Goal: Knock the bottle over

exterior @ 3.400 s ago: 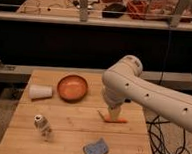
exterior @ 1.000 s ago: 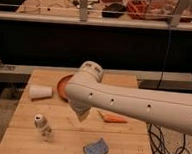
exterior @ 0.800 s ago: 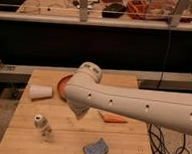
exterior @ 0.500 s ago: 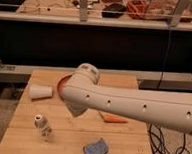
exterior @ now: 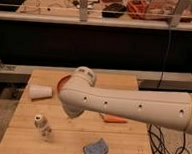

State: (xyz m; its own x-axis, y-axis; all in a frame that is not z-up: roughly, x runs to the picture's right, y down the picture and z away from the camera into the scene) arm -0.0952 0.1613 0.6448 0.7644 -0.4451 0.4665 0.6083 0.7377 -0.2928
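Camera view: small clear plastic bottle [exterior: 42,127] stands upright near the front-left corner of the wooden surface [exterior: 127,140]. Claw [exterior: 71,114], closed and empty, hangs nearby. Approach step underway; next move calls for a sideways sweep into the bottle.

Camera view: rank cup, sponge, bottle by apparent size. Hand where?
1. cup and sponge: alike, sponge nearer, so no ranking.
2. bottle, slimmer.
hand: shut, under the arm, right of the bottle.
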